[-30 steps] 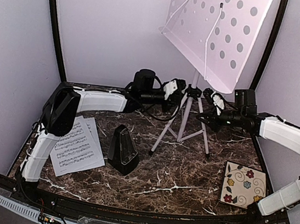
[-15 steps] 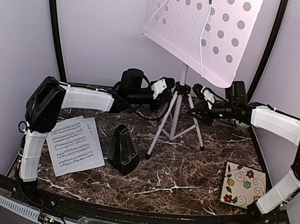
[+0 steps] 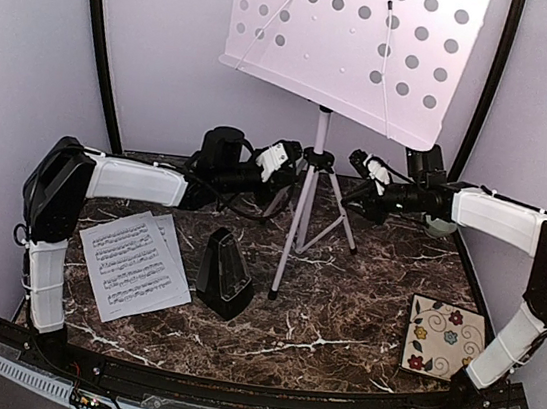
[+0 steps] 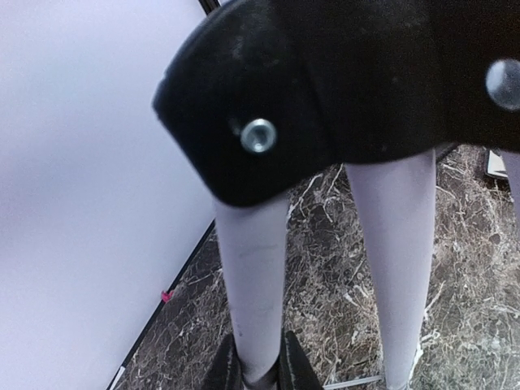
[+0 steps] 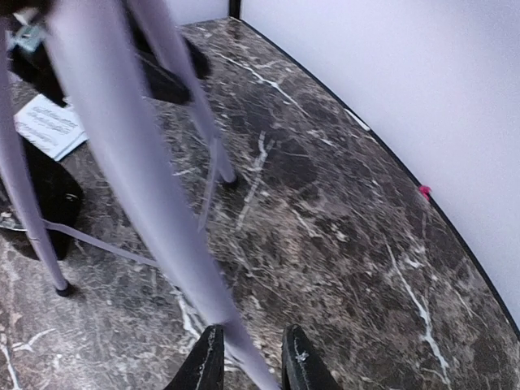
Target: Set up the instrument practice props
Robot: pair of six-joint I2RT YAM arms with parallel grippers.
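Over the last second the music stand had swung out of its lean toward the back right corner and stood nearly upright at the middle of the back edge of the desk. The left gripper had jaws apparently clamped on a tripod leg and the right gripper was opening to let go of one, though the contact sat at the frame's edge. The music sheets and metronome lay by the left edge, so loading the stand probably came next.

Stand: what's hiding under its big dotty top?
The stand's silver pole and legs, one in the left end effector, one being let go by the right end effector. Where pole meets top is covered.
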